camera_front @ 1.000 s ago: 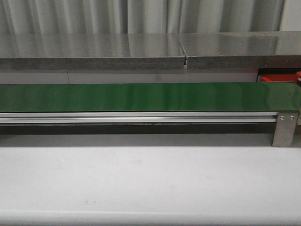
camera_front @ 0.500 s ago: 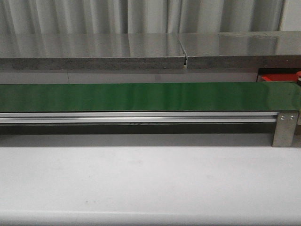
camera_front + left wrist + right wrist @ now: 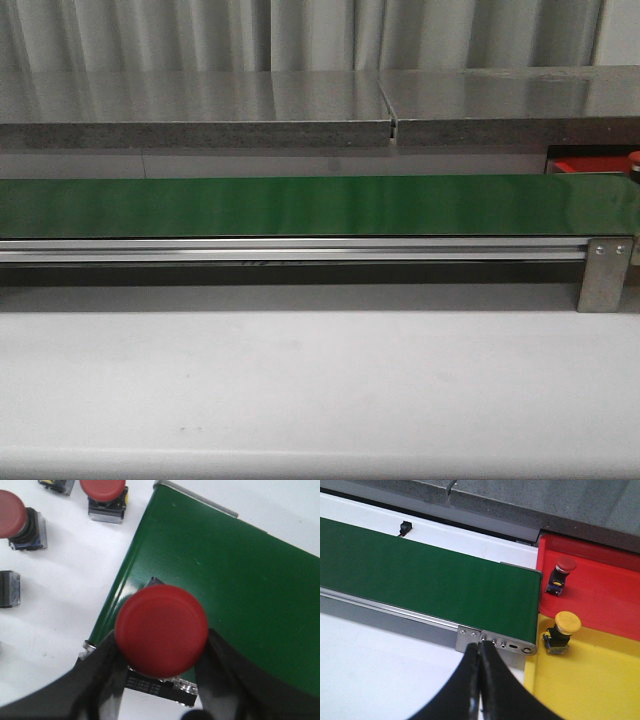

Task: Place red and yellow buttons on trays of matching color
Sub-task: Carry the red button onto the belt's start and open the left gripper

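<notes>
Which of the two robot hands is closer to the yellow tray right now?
The right. Its shut fingers hover by the green belt's end, with the yellow tray just beside. The left gripper holds a red button; no tray shows there.

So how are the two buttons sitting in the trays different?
The red button has a red cap and sits in the red tray. The yellow button has a yellow cap and sits in the yellow tray. Both have mushroom caps on dark bodies and sit just past the green belt's end.

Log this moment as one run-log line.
left gripper: shut on red button above green belt | right gripper: shut, empty | red tray: red button | yellow tray: yellow button
</notes>
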Robot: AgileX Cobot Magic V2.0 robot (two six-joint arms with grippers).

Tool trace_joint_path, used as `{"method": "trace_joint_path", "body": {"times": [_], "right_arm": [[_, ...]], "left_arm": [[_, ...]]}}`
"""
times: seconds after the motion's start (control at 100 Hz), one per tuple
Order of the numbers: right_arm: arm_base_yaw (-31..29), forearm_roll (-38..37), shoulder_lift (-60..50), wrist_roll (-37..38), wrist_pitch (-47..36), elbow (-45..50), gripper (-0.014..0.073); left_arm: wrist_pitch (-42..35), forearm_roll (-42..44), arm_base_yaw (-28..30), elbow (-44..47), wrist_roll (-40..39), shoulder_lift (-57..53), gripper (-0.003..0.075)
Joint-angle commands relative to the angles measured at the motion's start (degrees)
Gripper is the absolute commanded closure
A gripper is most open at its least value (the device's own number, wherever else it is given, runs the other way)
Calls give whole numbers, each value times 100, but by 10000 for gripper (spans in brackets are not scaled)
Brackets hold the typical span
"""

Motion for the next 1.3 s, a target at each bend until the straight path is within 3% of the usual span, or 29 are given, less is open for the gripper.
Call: {"method": "trace_joint_path", "body": {"times": [0.0,0.37,0.44,0.56,0.63,1.09,1.29], "right_arm": [[15,71,-3,-34,-375,-150,668],[15,71,-3,-34,-369,-150,668],[15,71,-3,-34,-369,-150,668],[15,71,-3,-34,-369,-150,668],[15,71,-3,-34,-369,-150,668],[15,71,-3,-34,-369,-150,668],[15,71,-3,-34,-374,-150,668]], "left_arm": [[-291,-80,-110,-166,-2,-198,522],[-268,-102,-201,-166,21,127,512],[-268,-153,-213,-166,66,127,440],[-279,-494,-213,-166,172,127,205],[-279,-625,-213,-166,172,104,142],[-335,-638,-198,-166,179,-620,146],[-249,-592,88,-175,179,-757,146]]}}
